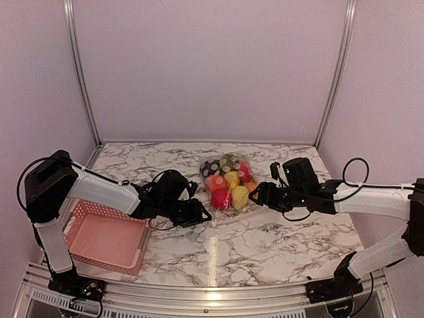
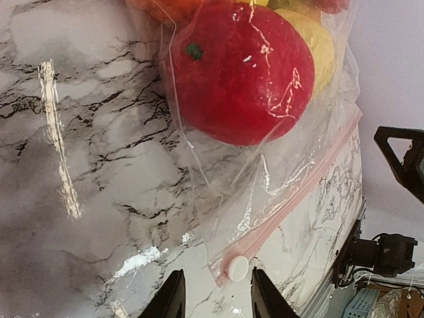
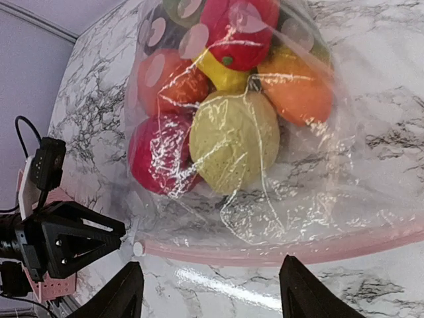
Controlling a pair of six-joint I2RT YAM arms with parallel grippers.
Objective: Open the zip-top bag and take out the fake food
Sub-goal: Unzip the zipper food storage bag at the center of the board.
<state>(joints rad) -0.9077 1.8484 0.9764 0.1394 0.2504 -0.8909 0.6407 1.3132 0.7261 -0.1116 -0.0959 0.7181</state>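
Note:
The clear zip-top bag (image 1: 227,182) lies on the marble table, full of fake food: red apple (image 2: 242,69), yellow lemon (image 3: 233,139), orange and green pieces. Its pink zip strip (image 3: 285,248) faces the near edge, with a white slider (image 2: 238,268) at the left end. My left gripper (image 2: 217,298) is open, its fingers just short of the slider on either side. My right gripper (image 3: 211,291) is open wide just in front of the zip strip, touching nothing. In the top view the left gripper (image 1: 199,213) and right gripper (image 1: 257,195) flank the bag's near corners.
A pink mesh basket (image 1: 106,237) sits at the near left by the left arm's base. Walls close the table on three sides. The left gripper's black fingers (image 3: 73,242) show at the left in the right wrist view.

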